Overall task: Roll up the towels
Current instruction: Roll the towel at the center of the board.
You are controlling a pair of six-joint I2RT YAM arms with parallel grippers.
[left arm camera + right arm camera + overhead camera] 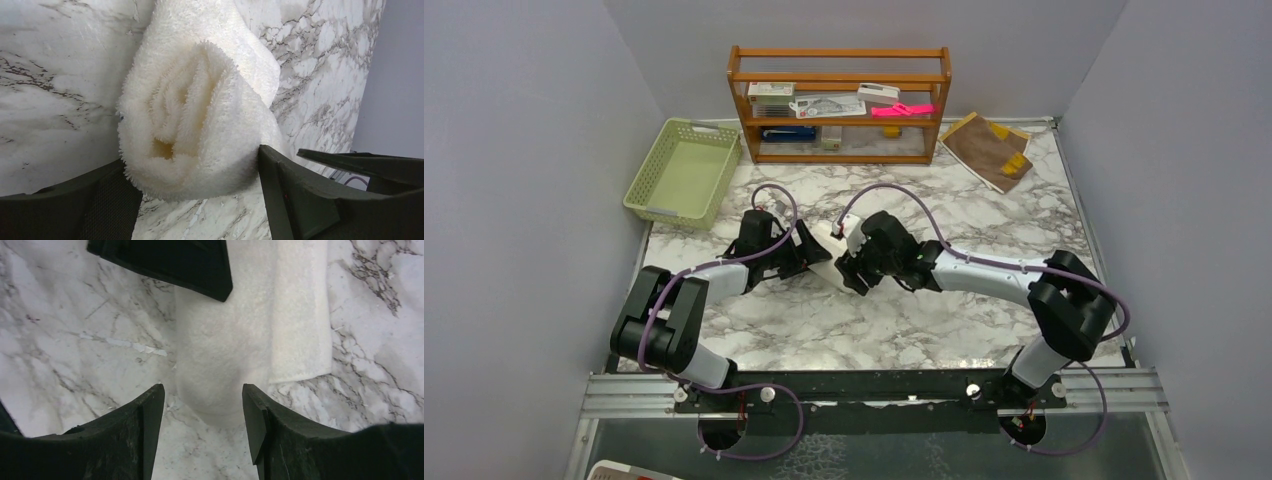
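A metal rail (874,392) carries both arm bases along the near edge of the marble table (874,325). Beyond it a wide band of bare marble lies between the bent arms. At mid-table the two arms meet over the cream-white towel (200,115), which is rolled into a thick spiral. The left gripper (192,165) grasps one end of the roll, its fingers (300,195) pressing both flanks, so the spiral bulges taller than it is wide. The right gripper (202,390) is released at the other end. Its jaws stand parted on either side of the rounded tip, with a sliver of marble showing on one side. A flat tail of the same towel lies beside the roll, its straight hem and square corner resting on the stone. To the right of the grippers, open marble runs to the grey walls (514,180) that close the left, right and far sides. At the far left a green basket (652,205) sits against the wall. At the far right the brown towel (986,150) lies folded flat, yellow patches up, just beside the end of the wooden shelf (839,53). The shelf holds printed sheets (829,105) and a pink object (902,109). Their lettering is too small to read.
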